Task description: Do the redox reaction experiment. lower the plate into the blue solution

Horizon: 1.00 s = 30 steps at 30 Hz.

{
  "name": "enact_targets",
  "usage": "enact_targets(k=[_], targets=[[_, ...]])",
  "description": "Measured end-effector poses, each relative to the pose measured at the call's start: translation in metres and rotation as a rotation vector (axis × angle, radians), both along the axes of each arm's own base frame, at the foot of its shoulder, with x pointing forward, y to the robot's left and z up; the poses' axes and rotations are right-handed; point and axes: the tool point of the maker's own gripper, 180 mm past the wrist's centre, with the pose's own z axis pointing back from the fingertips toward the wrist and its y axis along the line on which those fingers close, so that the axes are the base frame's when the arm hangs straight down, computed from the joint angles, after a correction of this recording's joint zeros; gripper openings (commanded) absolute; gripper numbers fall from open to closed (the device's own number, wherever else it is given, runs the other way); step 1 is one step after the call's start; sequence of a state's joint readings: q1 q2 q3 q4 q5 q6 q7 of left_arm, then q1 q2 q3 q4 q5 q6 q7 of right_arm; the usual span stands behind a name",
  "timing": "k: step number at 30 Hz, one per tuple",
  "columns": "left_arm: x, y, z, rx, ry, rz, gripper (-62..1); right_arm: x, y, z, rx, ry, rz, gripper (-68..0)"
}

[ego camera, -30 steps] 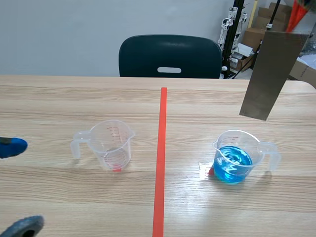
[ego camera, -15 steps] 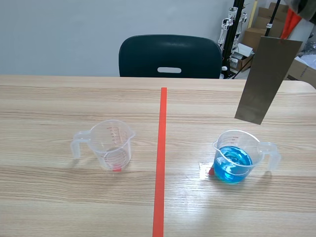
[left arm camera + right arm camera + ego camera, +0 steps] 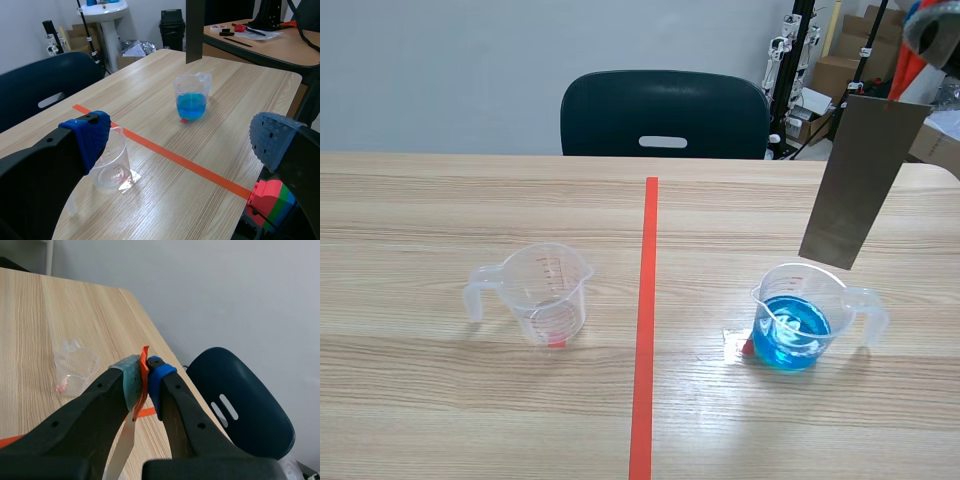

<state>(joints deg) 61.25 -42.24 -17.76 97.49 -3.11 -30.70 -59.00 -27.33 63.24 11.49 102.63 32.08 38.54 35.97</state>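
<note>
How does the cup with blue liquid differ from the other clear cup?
The blue cup holds blue solution; the empty cup holds none. In the scene view the blue cup's handle points right, the empty cup's left. The metal plate hangs above the blue cup, not the empty cup. Both are clear, upright, handled.

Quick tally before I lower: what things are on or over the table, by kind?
Clear plastic measuring cups: 2, an empty cup and a cup of blue solution
Grey metal plate: 1, hanging from the right gripper
Total: 3
</note>
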Motion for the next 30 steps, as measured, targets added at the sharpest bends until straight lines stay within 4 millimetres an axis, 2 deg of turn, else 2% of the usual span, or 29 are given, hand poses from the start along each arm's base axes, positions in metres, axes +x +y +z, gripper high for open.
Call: enact_targets(k=[5,10,17,22,30], targets=[[0.0,0.0,0.0,0.0,0.0,0.0,-2.2,0.001,0.0,-0.005,-0.008,-0.007,-0.017,-67.4],[0.0,0.0,0.0,0.0,0.0,0.0,-2.2,0.0,0.0,-0.018,-0.011,0.029,-0.02,-67.4],[0.0,0.0,0.0,0.0,0.0,-0.001,-2.2,0.009,-0.007,-0.024,-0.01,0.007,-0.061,-67.4],[0.0,0.0,0.0,0.0,0.0,-0.001,-2.2,0.009,-0.006,-0.037,-0.017,0.025,-0.069,-67.4],[0.0,0.0,0.002,-0.009,-0.007,-0.001,-2.2,0.011,-0.006,-0.042,-0.01,0.023,-0.082,-67.4]])
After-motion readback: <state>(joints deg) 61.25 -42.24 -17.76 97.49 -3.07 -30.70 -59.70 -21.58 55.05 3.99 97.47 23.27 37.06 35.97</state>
